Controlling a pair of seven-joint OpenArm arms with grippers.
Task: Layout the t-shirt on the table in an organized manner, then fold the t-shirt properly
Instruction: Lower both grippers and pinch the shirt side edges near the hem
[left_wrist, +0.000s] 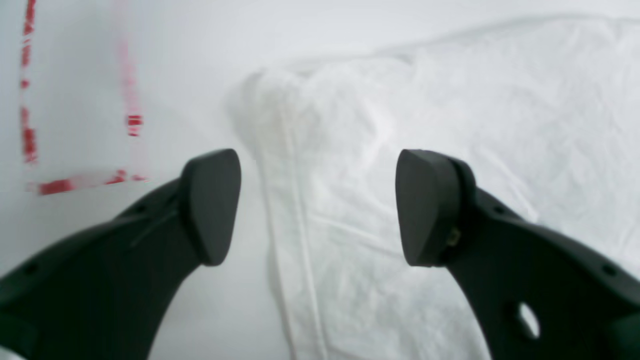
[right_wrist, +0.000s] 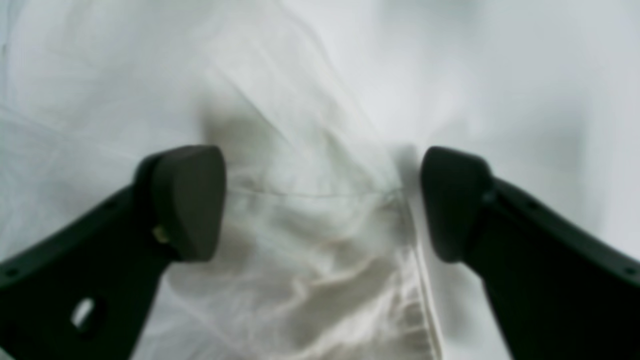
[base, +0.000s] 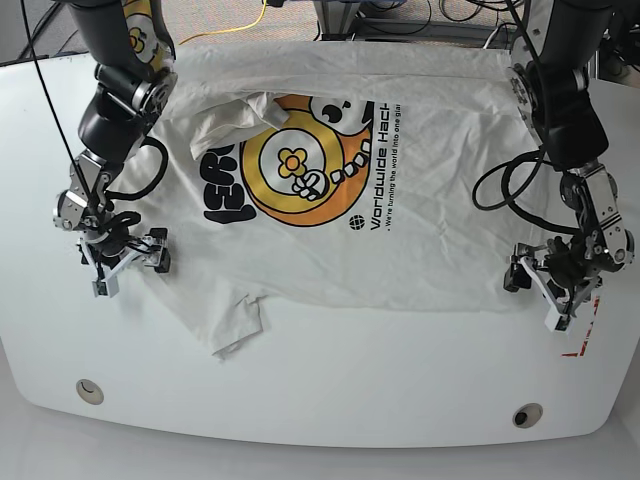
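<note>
The white t-shirt lies spread on the white table, its yellow-orange print facing up. One sleeve juts toward the front edge, and the other is folded over the print. My right gripper is low at the shirt's left edge. In the right wrist view it is open, with bunched cloth between the fingers. My left gripper is at the shirt's front right corner. It is open astride the hemmed edge, with nothing pinched.
A red-outlined mark lies on the table just beside my left gripper. Two small round holes sit near the front edge. Cables and a yellow cord lie on the floor behind the table.
</note>
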